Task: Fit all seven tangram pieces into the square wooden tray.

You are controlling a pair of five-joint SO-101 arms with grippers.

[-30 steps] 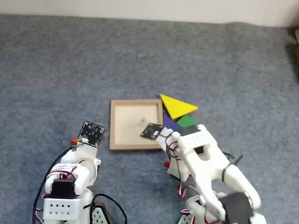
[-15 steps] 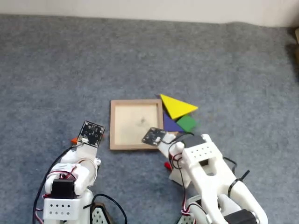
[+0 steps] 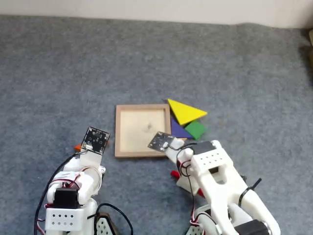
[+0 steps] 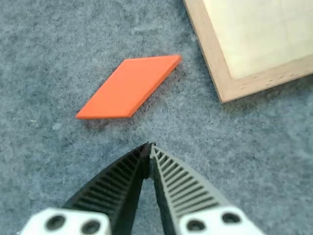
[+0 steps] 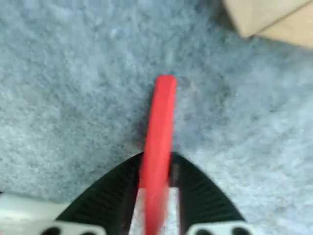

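Right arm (image 3: 215, 171) has pulled back from the tray's near right corner toward the bench's near edge since a second ago, so the green piece (image 3: 195, 129) now shows in full. Over the last half second it has barely shifted. Left arm (image 3: 73, 186) unchanged throughout.

Right fingers (image 5: 182, 169): clenched on the red piece (image 5: 164, 107), which is held on edge and sticks out past the fingertips over the grey carpeted bench (image 3: 58, 73). Cannot tell whether its far end touches the surface. From above, a bit of red (image 3: 174, 173) shows beside the arm, just off the tray's near right corner; that corner (image 5: 254, 19) lies close ahead of the piece.

Left fingers (image 4: 146, 154): pressed together, tips meeting, nothing between them. They hang over bare carpet off the tray's near left corner.

Square wooden tray (image 3: 118, 132): flat near the middle of the bench, pale wood floor showing.

Orange parallelogram (image 4: 129, 85): flat on the carpet, just ahead of the left fingertips and apart from them. It is near the tray's rim (image 4: 215, 73) but not touching it. In the high view it is a small orange spot (image 3: 77, 147) left of the tray.

Yellow triangle (image 3: 185, 111): flat, one tip at the tray's far right corner.

Blue triangle (image 3: 178, 130): against the tray's right rim, along the yellow's near side. The right arm's camera board covers part of it.

Green piece: just right of the blue triangle and touching it, close under the yellow's near edge.
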